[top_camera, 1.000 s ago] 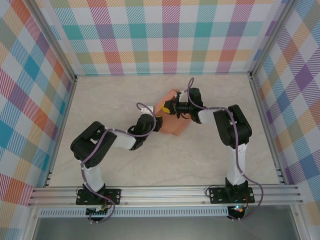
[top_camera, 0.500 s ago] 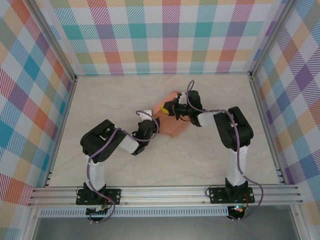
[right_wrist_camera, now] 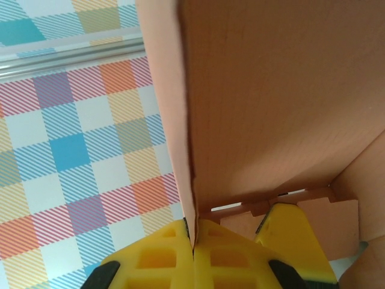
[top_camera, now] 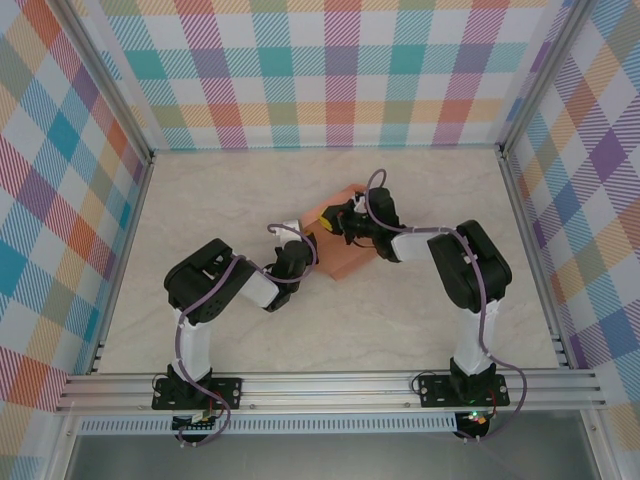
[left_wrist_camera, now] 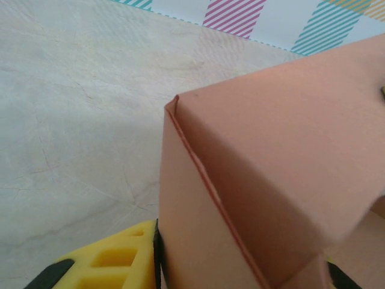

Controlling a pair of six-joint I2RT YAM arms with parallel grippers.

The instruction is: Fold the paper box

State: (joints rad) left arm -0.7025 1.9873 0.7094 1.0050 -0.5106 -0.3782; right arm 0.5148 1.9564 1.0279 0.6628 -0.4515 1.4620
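The paper box [top_camera: 343, 252] is salmon-orange card, partly folded up, in the middle of the table between both grippers. My left gripper [top_camera: 306, 246] is at its left side. In the left wrist view the paper box [left_wrist_camera: 271, 162] sits between the jaws, with one yellow finger [left_wrist_camera: 111, 265] pressed flat against its side wall; the other finger is nearly hidden at the bottom right. My right gripper [top_camera: 342, 221] is on the box's far upper edge. In the right wrist view its yellow fingers [right_wrist_camera: 150, 259] are pinched together on one upright wall of the box [right_wrist_camera: 271, 90].
The pale marble-patterned tabletop [top_camera: 220, 200] is ringed by checked walls [top_camera: 330, 70] and an aluminium rail [top_camera: 330, 385] along the near edge. Both arms [top_camera: 210, 290] bend in toward the centre.
The left arm has drawn its elbow in and its gripper has stayed on the box. The right gripper has slid slightly left, and the box has shifted a little with them.
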